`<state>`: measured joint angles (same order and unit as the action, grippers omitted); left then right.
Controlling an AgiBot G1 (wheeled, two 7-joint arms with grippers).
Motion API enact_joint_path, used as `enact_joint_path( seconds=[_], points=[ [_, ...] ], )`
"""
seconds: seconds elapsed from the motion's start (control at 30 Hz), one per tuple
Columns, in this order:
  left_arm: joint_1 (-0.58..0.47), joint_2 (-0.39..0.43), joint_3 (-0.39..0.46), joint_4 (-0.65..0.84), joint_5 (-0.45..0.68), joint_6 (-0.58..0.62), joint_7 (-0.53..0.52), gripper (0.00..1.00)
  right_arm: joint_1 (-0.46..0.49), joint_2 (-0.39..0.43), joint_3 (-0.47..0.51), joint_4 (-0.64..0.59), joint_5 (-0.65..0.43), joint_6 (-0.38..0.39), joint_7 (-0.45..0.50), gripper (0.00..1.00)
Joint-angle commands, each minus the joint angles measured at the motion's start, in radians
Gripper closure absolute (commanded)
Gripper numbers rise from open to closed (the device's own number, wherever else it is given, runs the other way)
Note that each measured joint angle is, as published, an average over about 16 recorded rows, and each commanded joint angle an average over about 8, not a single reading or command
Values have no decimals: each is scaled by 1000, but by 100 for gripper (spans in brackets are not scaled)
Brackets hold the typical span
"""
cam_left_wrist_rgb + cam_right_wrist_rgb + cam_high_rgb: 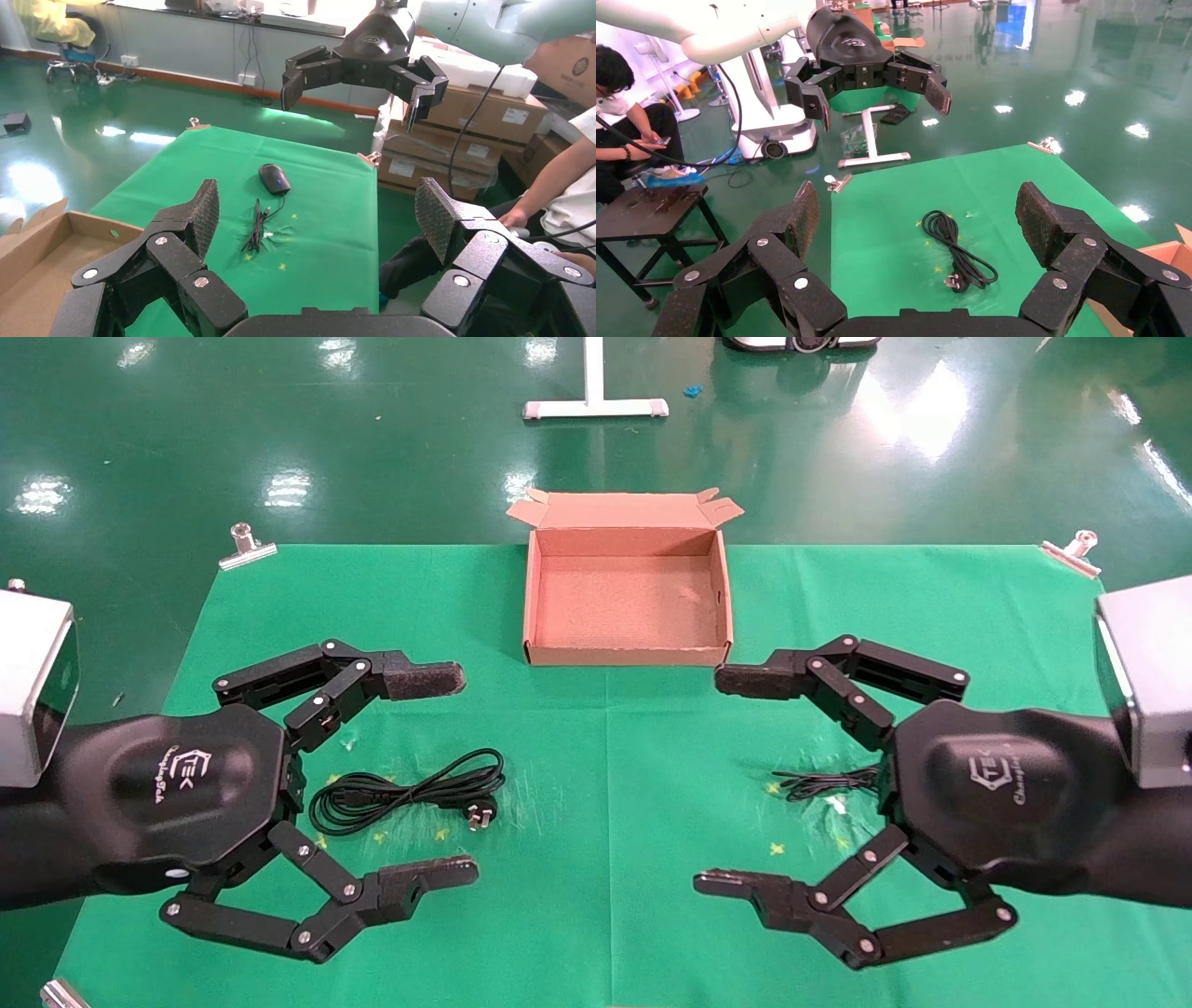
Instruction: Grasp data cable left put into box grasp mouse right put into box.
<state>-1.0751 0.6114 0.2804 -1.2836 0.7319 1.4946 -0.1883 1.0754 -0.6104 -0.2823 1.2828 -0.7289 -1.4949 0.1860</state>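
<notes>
Head view shows us the left gripper point(461, 775) spread wide above the green cloth point(596, 915), holding nothing, its two fingers framing the power cable point(405, 794). That cable lies coiled on the cloth on the robot's left, its pronged plug point(481, 816) at the end nearer the middle. The right gripper point(708, 780) hangs opposite, jaws equally wide and empty. Beneath its body we see only a bundle of thin black wire point(824, 782); the mouse itself is hidden there. In the left wrist view we find the mouse point(273, 177) resting on the cloth just beyond its bundled wire point(257, 226), apart from both grippers. The cardboard box point(627, 645) sits at the far middle of the cloth, flaps up along its far edge, nothing inside it.
</notes>
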Motion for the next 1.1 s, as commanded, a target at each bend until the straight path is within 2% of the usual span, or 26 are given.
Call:
enact_joint_path(
  seconds=[0.03, 1.1],
  points=[
    [0, 0, 0, 0, 0, 0, 0, 0, 0, 0, 0, 0, 0, 0, 0, 0],
    [0, 0, 0, 0, 0, 0, 0, 0, 0, 0, 0, 0, 0, 0, 0, 0]
  ],
)
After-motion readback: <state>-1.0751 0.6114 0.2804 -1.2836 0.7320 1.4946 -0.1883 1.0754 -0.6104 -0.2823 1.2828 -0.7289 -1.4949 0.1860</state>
